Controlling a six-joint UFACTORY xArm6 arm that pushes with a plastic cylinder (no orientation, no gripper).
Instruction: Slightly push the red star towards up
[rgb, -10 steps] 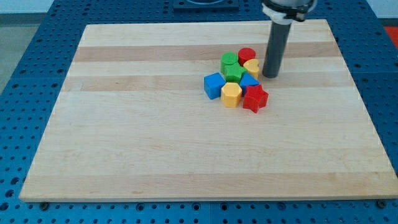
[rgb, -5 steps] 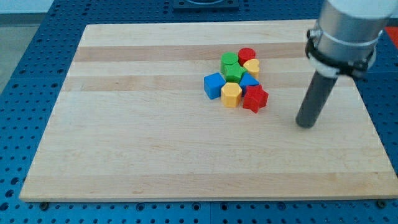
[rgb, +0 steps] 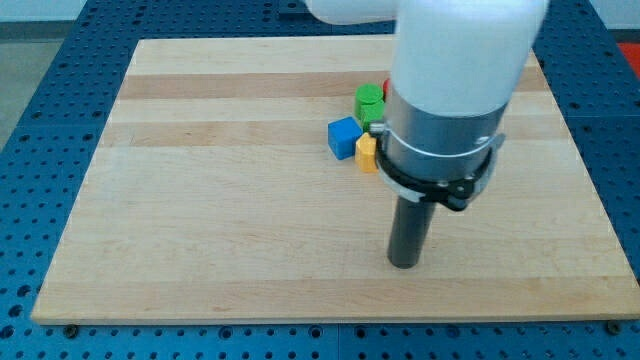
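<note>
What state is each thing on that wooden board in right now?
My tip: on the board, below the blocks, touching none.
Blue block: flat, fully visible.
Green block: partly hidden by the arm.
Yellow block: partly hidden.
Red star: hidden behind the arm.
Board: flat.

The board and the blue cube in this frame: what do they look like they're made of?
The pale board looks like bare or lightly sealed wood: lengthwise planks in differing tan tones, visible grain, matte. The blue cube has flat, even, opaque colour with no grain, so painted wood or plastic; I cannot tell which. My tip stands on the board toward the view's bottom of the blocks, apart from them.
</note>
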